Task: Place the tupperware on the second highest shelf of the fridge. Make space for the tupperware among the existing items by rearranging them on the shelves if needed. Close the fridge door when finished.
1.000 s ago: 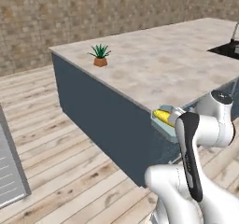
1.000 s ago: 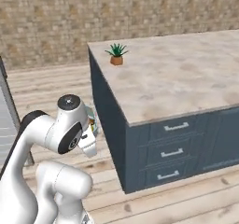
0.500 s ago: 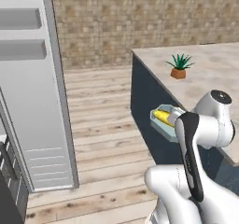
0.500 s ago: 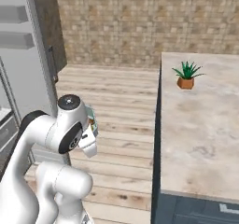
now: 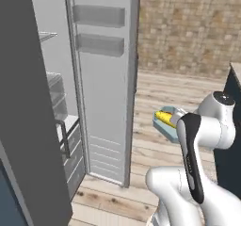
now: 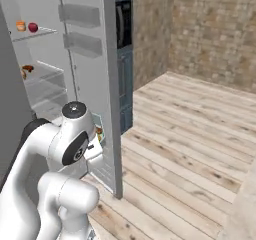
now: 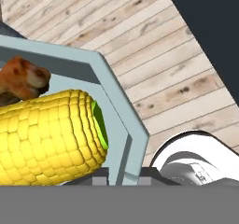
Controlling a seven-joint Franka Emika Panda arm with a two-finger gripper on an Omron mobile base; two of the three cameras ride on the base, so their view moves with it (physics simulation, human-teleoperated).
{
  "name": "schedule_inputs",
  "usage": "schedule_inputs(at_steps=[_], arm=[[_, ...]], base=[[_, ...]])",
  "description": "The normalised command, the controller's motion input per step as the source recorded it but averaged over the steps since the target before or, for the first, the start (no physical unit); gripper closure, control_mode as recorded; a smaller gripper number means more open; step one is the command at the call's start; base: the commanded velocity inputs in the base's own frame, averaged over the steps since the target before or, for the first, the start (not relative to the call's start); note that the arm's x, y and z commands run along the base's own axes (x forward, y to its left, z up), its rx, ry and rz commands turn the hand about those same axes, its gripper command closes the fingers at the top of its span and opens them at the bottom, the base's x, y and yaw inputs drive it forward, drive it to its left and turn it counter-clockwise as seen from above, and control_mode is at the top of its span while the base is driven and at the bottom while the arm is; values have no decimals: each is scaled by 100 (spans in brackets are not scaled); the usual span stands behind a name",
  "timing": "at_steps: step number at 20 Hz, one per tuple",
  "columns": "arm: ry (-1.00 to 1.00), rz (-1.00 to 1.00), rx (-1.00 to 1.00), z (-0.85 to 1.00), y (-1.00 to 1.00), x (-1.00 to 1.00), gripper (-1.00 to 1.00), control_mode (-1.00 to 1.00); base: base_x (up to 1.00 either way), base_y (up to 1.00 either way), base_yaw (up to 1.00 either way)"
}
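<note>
Gripper (image 7: pixel 123 174) is clamping the near wall of the tupperware (image 7: pixel 112 120), carrying it above the wooden floor (image 5: pixel 155 91). Corn cob (image 7: pixel 46 139) is lying inside, a brown piece (image 7: pixel 21 78) at its 11 o'clock. Fridge door (image 5: pixel 106 84) is standing open at the tub's 9 o'clock; red apple (image 6: pixel 33 27) and orange cup (image 6: pixel 20 26) are sitting on an upper shelf (image 6: pixel 37 34)

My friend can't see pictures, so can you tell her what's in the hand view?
A pale blue tupperware is seen from very close up, with a big yellow corn cob lying inside it and a brown piece of food behind the corn. Past the tub's rim is a light wooden plank floor.
</note>
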Motion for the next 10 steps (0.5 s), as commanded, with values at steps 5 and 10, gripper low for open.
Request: schedule_inputs(at_steps=[5,10], arm=[[0,0,0,0,0,0,100,100],[0,0,0,0,0,0,100,100]], base=[[45,4,72],[100,1,43]])
